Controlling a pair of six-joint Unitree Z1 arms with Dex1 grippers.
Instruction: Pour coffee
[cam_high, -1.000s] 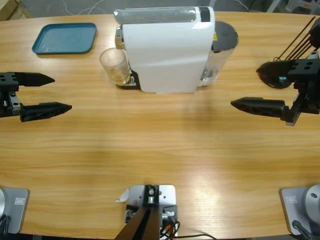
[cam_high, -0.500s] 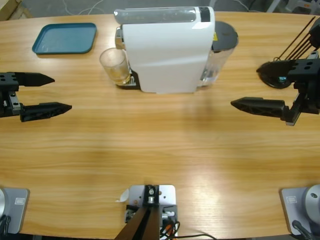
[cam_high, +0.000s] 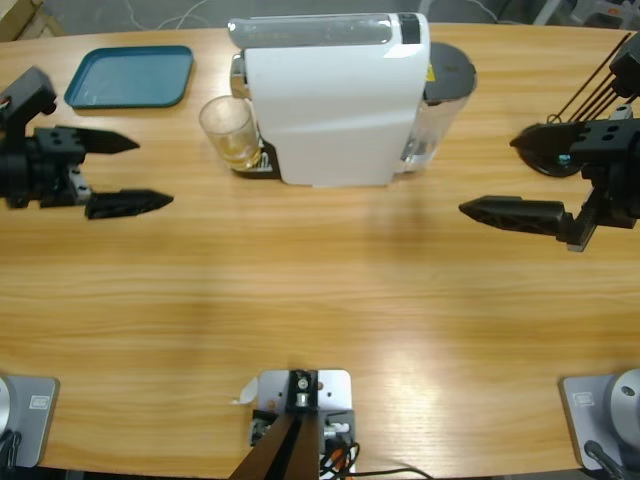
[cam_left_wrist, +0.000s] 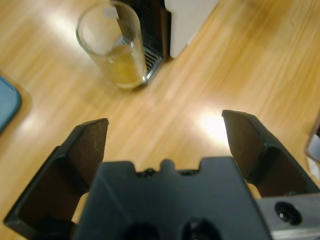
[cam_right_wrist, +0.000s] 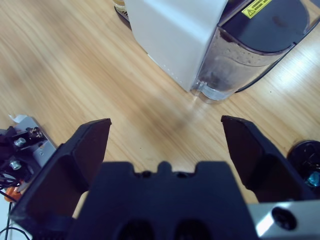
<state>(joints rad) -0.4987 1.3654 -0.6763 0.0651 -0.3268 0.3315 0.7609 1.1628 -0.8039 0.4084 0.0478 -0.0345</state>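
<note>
Standing by one coffee machine (cam_high: 335, 100), one glass (cam_high: 229, 131) holds coffee (cam_left_wrist: 123, 70); two grippers gape empty.

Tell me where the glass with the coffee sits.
In the high view, the glass stands at the table's upper left-middle, against the white coffee machine, right of the blue tray.

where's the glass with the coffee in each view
High view: the glass is upper left of centre, beside the white coffee machine.
Left wrist view: top left, ahead of the open jaws.
Right wrist view: only an unclear sliver at the top edge.
Shared landmark: the machine.
</note>
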